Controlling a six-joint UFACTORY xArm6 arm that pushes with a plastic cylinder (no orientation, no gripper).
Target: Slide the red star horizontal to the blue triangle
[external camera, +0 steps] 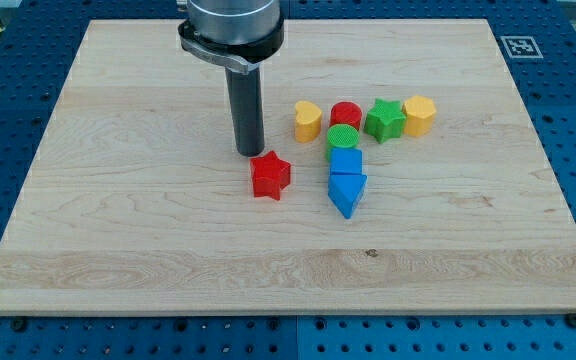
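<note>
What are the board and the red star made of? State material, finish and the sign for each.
Board: looks like light wood with a smooth matte finish, shown by its long grain lines and a small dark knot. Red star: probably plastic, matte and evenly coloured; faint ridges suggest 3D printing, though that is uncertain. My tip stands just beyond it.

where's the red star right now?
The red star lies near the board's middle, just below and to the view's right of my tip, and to the view's left of the blue triangle.

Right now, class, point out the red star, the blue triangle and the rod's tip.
red star [270,176], camera view, centre of its top face.
blue triangle [347,190], camera view, middle of its top face.
my tip [249,153], camera view, rod's very end, just up-left of the star.
</note>
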